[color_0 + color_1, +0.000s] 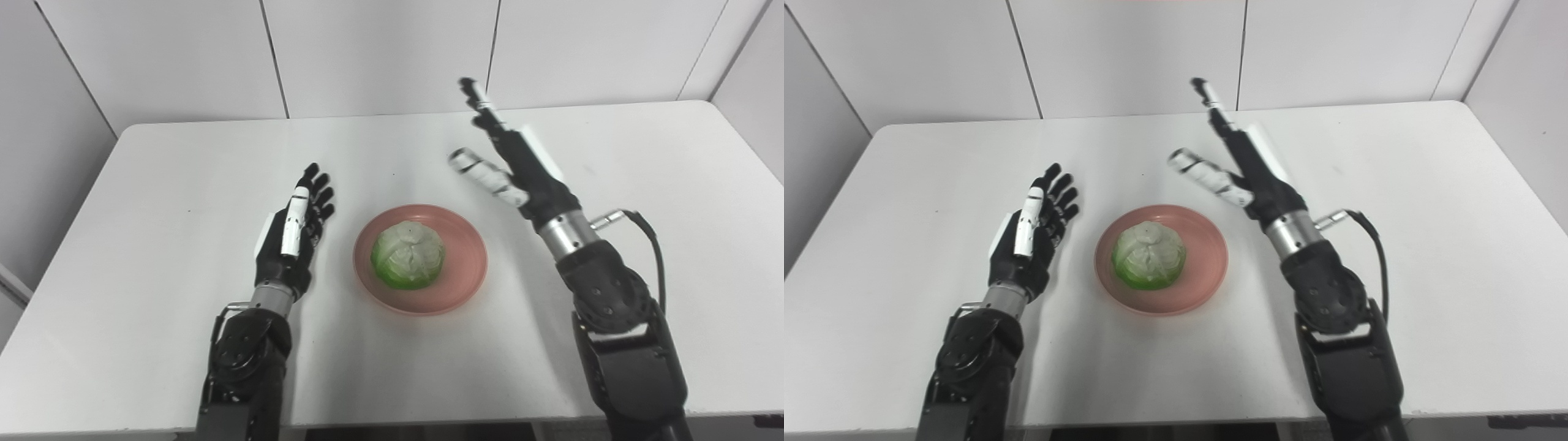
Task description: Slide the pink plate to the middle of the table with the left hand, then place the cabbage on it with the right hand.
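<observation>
The pink plate [462, 278] sits near the middle of the white table, a little toward the front. The green cabbage [408, 255] rests on it, roughly centred. My left hand [298, 228] is open and empty, fingers straight, just left of the plate and apart from it. My right hand [511, 162] is open and empty, raised above the table to the right and behind the plate, fingers pointing up and away, thumb spread toward the left.
The white table [153, 202] is bounded by white wall panels at the back and sides. Its front edge runs along the picture's bottom. A cable [652, 245] loops off my right wrist.
</observation>
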Tool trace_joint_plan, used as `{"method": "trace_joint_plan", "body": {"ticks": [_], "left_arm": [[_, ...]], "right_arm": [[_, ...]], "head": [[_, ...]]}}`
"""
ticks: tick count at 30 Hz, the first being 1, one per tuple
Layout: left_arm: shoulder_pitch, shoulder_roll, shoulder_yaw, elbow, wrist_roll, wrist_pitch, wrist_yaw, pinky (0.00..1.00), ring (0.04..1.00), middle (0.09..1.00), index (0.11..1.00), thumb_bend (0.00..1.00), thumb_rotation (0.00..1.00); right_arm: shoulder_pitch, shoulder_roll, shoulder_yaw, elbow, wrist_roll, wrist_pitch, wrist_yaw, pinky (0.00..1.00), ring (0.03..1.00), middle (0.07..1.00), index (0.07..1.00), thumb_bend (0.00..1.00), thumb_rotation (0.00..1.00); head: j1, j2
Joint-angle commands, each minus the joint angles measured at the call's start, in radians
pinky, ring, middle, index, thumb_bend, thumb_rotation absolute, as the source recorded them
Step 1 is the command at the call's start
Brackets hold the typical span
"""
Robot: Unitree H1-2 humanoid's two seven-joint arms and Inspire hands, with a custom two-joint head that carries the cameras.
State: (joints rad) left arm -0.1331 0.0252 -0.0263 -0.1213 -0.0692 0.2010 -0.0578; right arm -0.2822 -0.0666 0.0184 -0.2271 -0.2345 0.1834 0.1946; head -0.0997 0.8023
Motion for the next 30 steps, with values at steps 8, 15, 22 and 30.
{"method": "trace_joint_plan", "body": {"ticks": [8,15,22,30], "left_arm": [[0.105,0.034,-0.062,-0.114,0.14,-0.127,0.006,1.0,1.0,1.0,1.0,0.5,1.0],[0.169,0.021,-0.05,-0.057,0.109,-0.184,0.006,1.0,1.0,1.0,1.0,0.5,1.0],[0.181,0.021,-0.044,-0.029,0.088,-0.225,0.0,1.0,1.0,1.0,1.0,0.46,1.0],[0.18,0.017,-0.051,-0.013,0.084,-0.224,-0.002,1.0,1.0,1.0,1.0,0.44,1.0]], "right_arm": [[0.186,0.064,-0.014,-0.022,0.138,-0.035,-0.069,1.0,1.0,1.0,1.0,0.81,1.0],[0.247,0.076,0.0,0.017,0.158,-0.076,-0.089,1.0,1.0,1.0,1.0,0.61,1.0],[0.258,0.065,0.007,0.042,0.183,-0.104,-0.089,1.0,1.0,1.0,1.0,0.46,1.0],[0.257,0.048,0.016,0.075,0.203,-0.13,-0.084,1.0,1.0,1.0,1.0,0.39,1.0]], "head": [[-0.012,0.003],[-0.021,0.001],[-0.02,-0.002],[-0.008,-0.009]]}}
